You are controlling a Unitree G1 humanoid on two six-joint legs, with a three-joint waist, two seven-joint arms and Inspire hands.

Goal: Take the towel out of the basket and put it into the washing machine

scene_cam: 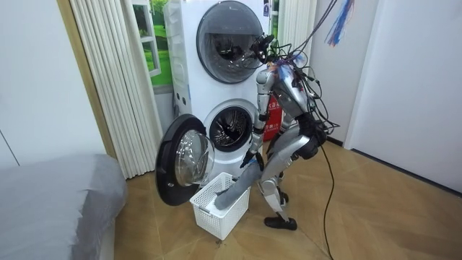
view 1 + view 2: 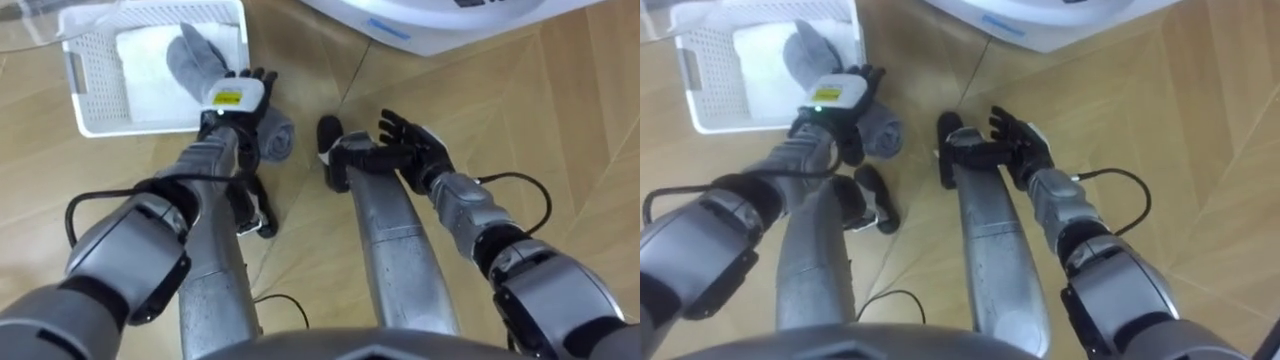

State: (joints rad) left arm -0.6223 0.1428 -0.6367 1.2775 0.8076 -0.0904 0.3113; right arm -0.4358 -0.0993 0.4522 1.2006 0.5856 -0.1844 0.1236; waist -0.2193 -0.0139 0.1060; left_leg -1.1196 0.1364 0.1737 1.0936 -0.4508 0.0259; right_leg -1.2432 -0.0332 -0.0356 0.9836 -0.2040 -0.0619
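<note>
while it stands by the open washing machine [image 1: 229,128], i see the left hand [image 2: 238,97] open on the grey towel [image 2: 193,58] over the white basket [image 2: 86,100], right hand [image 2: 418,143] fingers spread.

The left hand [image 2: 840,105] sits at the near corner of a white mesh basket [image 2: 705,90]. Its fingers are open over a grey towel [image 2: 808,48], though the palm hides part of it. The towel rises from a white cloth [image 2: 760,70] lying in the basket, passes under the hand and ends in a rolled bunch just outside the rim. The right hand [image 2: 1025,150], the other of the 2, is spread and holds nothing above the wooden floor [image 2: 1160,120], below the washing machine's [image 2: 1040,25] white base.
</note>
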